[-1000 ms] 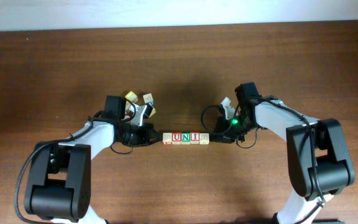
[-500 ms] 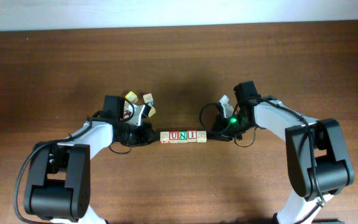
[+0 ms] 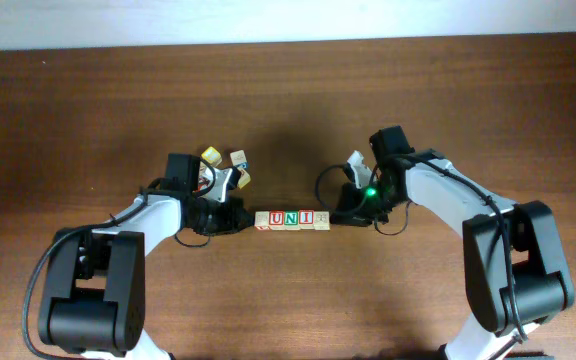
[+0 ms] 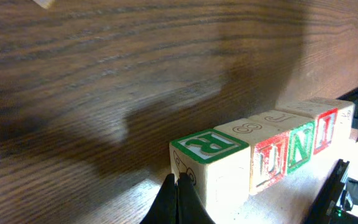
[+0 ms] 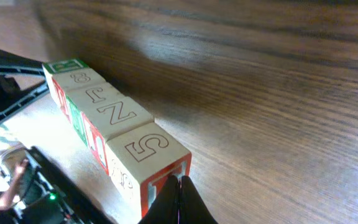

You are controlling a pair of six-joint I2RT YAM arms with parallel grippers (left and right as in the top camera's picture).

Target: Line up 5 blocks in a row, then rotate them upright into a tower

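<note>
Blocks point(image 3: 292, 219), seen from overhead: lie touching in one straight row at the middle of the table point(image 3: 288, 100), level from left to right, with U, N and I readable on the middle faces; have slid a little toward the left side since a second ago, without turning at all; sit now pinned end to end between the left gripper point(image 3: 245, 220), which has barely stirred, and the right gripper point(image 3: 336, 217), which has come in behind them; reads as a squeeze being set up so that the row can be swung round as one piece, with the rotation itself not yet begun; leaves a few loose cubes point(image 3: 224, 157) beside the left arm, well apart from the row and not touched; from the left wrist: shows the left gripper point(image 4: 178, 190) pressed together into one dark point, pinching nothing, its tip against the low end face of the green R cube point(image 4: 205, 145), with the rest of the row running away to the right behind it; from the right wrist: shows the right gripper point(image 5: 179, 193) likewise pressed together on nothing, tip touching the red-edged end face of the cube marked 5 point(image 5: 146, 149), and beyond it the row stretching off toward the far dark fingers; suggests even pressure from both ends will matter, or the row may buckle in the middle
</note>
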